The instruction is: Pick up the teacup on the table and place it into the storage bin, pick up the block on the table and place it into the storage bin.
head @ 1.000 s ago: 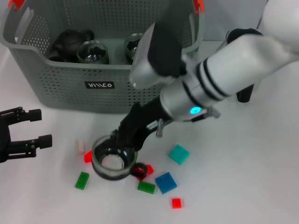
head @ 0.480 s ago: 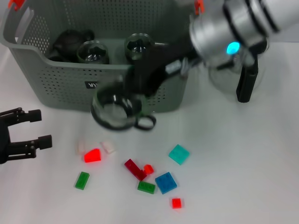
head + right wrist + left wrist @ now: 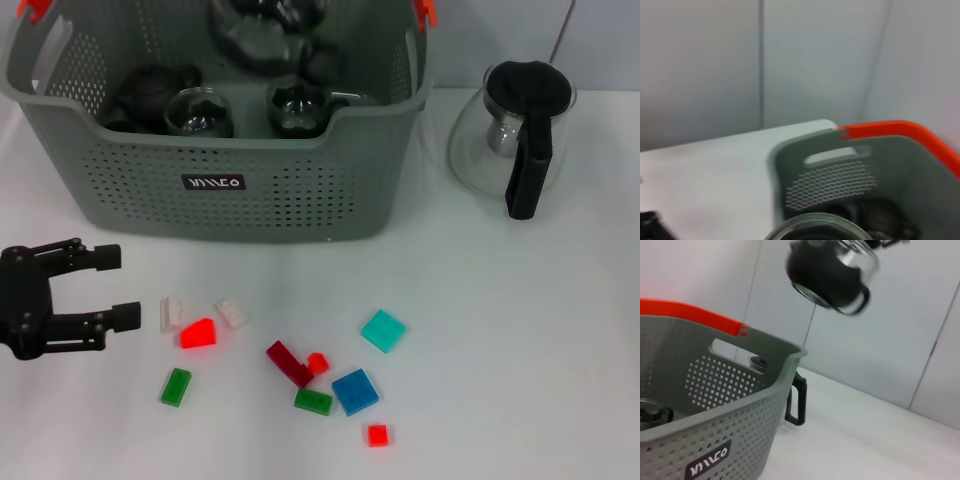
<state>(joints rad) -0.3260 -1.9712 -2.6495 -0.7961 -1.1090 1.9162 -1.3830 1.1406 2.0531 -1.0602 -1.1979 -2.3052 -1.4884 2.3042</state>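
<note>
My left gripper (image 3: 115, 287) sits at the lower left of the head view, low over the white table (image 3: 520, 330), with its black fingers spread wide apart and nothing between them. It is clear of the blocks; the nearest, a small white block (image 3: 172, 313), lies just beyond its fingertips.

The teacup (image 3: 262, 30) shows as a dark, blurred glass shape at the top middle of the head view, over the rear part of the storage bin (image 3: 300, 190). In the left wrist view the teacup (image 3: 830, 272) hangs tilted in the air at the top of the frame, above the storage bin (image 3: 715, 390) and apart from it. In the right wrist view only the teacup's rounded glass rim (image 3: 815, 226) shows at the bottom edge, with the storage bin (image 3: 830, 185) and one orange clip (image 3: 890, 129) behind it. My right gripper is clamped on the cup.

Inside the bin, near its front wall, stand a dark teapot (image 3: 150, 90) and two glass cups (image 3: 200, 112) (image 3: 297, 105).

The blocks lie scattered on the table in the lower middle of the head view, in front of the bin: a red wedge (image 3: 198, 333), a second white block (image 3: 231, 314), a green block (image 3: 176, 386), a dark red block (image 3: 289, 363) touching a small red one (image 3: 317, 363), another green block (image 3: 313, 401) just beside a blue block (image 3: 355, 391), a teal block (image 3: 383, 330) and a small red square (image 3: 377, 435).

A glass pitcher (image 3: 490, 150) with a black handle stands at the upper right, beside the bin.
</note>
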